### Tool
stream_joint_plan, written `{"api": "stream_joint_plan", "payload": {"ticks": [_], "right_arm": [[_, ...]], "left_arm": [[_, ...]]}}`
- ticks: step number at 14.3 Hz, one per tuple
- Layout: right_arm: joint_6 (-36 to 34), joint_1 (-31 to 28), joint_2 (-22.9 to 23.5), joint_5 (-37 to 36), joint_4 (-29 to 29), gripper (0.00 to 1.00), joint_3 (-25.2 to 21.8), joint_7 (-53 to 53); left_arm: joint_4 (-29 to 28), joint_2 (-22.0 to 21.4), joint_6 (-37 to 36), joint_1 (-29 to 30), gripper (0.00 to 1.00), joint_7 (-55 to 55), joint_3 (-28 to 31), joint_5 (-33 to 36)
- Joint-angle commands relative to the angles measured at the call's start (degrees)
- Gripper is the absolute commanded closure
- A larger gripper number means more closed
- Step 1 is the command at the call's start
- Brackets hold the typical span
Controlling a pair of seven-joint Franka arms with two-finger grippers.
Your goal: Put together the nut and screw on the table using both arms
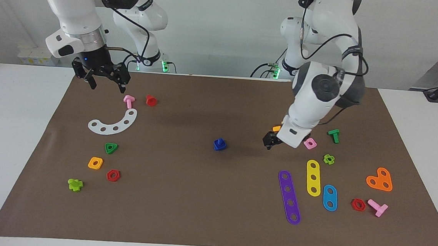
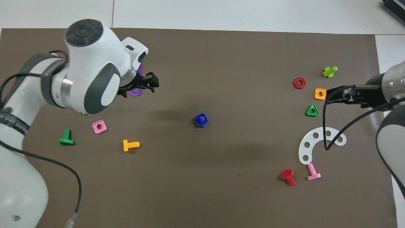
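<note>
Facing view | nut (image 1: 220,145) and screw (image 1: 220,141) are seen joined mid-table (image 1: 183,197); left gripper (image 1: 271,141), nothing visibly held, finger state cannot be told, beside them | right gripper (image 1: 105,77) spread, empty, waiting well apart | judged done; retreat is best made clear of the pair

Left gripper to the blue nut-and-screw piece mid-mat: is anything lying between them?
Nothing visible does. The left gripper hangs well above the purple holed bar, and the blue nut and screw sit together at mid-table with only bare mat between. The pink square nut and orange screw lie off that line, toward the left arm's end.
</note>
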Motion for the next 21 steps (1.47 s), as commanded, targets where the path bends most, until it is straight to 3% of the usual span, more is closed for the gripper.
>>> {"api": "stream_joint_plan", "payload": {"ticks": [1,4,12,21], "right_arm": [[-1.05,-0.61,-0.46,0.37,0.5,0.0,0.27,-1.79],[-0.88,-0.26,-0.63,0.55,-0.02,0.0,0.27,-1.79],[-2.89,-0.17,-0.54,0.02,0.5,0.0,0.27,-2.23],[-2.72,-0.7,-0.81,0.28,-0.11,0.0,0.27,-2.4]], "left_arm": [[-1.99,-3.55,-4.13,6.26,0.0,12.68,-0.19,-0.68],[-5.58,-8.46,-5.72,12.16,0.0,24.39,-0.02,-0.42],[-6.21,-18.49,-7.3,15.43,0.0,25.03,0.34,3.89],[-4.01,-18.85,-7.13,15.34,0.0,25.3,0.34,5.04]]}}
